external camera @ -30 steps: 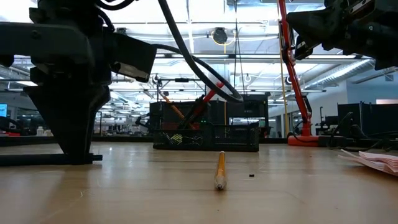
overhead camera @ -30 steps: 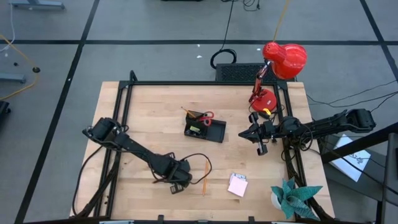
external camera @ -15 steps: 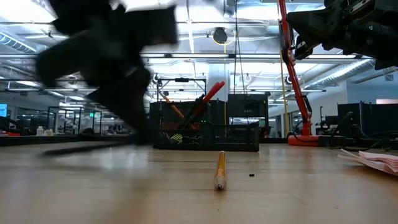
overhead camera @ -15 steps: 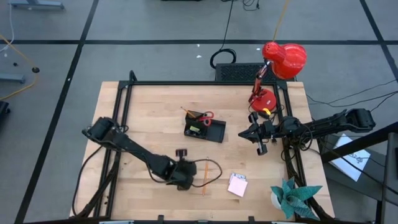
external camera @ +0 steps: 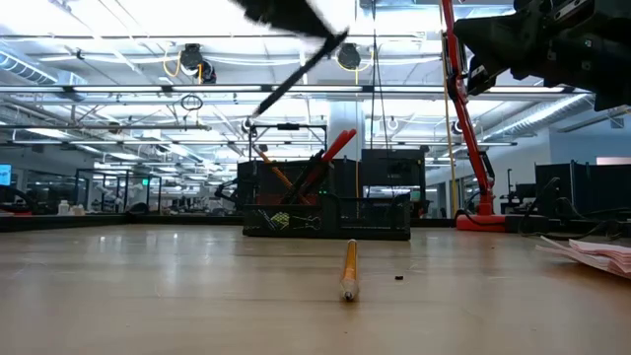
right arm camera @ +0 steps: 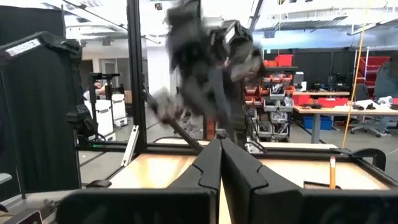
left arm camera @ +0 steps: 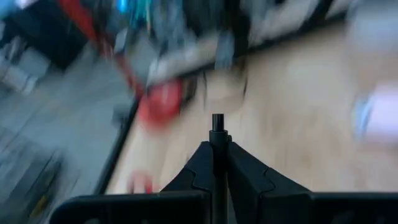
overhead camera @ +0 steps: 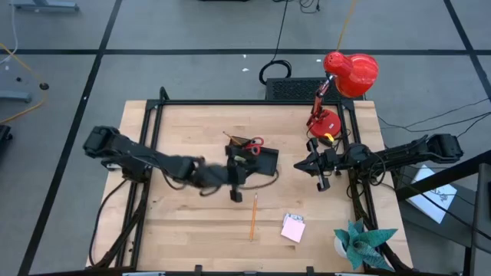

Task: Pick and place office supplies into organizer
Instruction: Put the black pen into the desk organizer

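**Wooden table, pen in the left gripper's pinch**

Wooden table (overhead camera: 184, 222) carries a black organizer (overhead camera: 259, 160) at its middle. Just beside it, the left gripper (overhead camera: 234, 178) pinches a black pen (left arm camera: 217, 146). An orange pencil (overhead camera: 253, 217) lies nearer the front edge, a pink pad (overhead camera: 293, 228) beside it. At the right edge the right gripper (overhead camera: 321, 180) hovers, fingers pressed together

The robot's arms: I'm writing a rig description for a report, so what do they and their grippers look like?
Both arms are dark, slim and jointed, with black cables looping alongside. The left gripper and right gripper each have two black, angular fingers tapering to narrow tips. No markings are visible.
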Controlling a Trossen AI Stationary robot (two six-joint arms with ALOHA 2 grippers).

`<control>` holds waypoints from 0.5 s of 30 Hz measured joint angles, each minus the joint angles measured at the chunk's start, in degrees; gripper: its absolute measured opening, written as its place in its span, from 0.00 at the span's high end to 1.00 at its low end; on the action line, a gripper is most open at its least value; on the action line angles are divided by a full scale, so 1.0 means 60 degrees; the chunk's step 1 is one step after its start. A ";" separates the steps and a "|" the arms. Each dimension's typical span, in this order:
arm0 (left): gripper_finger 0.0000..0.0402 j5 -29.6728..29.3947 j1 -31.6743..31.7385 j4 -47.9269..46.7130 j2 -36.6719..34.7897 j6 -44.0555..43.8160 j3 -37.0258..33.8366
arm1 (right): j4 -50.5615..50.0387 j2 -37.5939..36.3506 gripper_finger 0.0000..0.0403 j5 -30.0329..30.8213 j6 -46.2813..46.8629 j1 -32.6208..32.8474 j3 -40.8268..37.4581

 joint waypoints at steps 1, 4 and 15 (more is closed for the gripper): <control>0.94 0.0662 0.0221 0.0760 -0.0230 0.0355 -0.0194 | -0.0019 0.0004 0.99 0.0000 0.0000 0.0000 0.0000; 0.95 0.2665 0.0998 0.2820 -0.0742 0.0899 -0.0973 | -0.0008 0.0000 0.99 0.0000 0.0000 0.0000 0.0000; 0.93 0.4965 0.3528 0.5081 -0.0528 -0.0229 -0.2872 | -0.0021 0.0004 0.99 0.0002 0.0000 0.0000 0.0000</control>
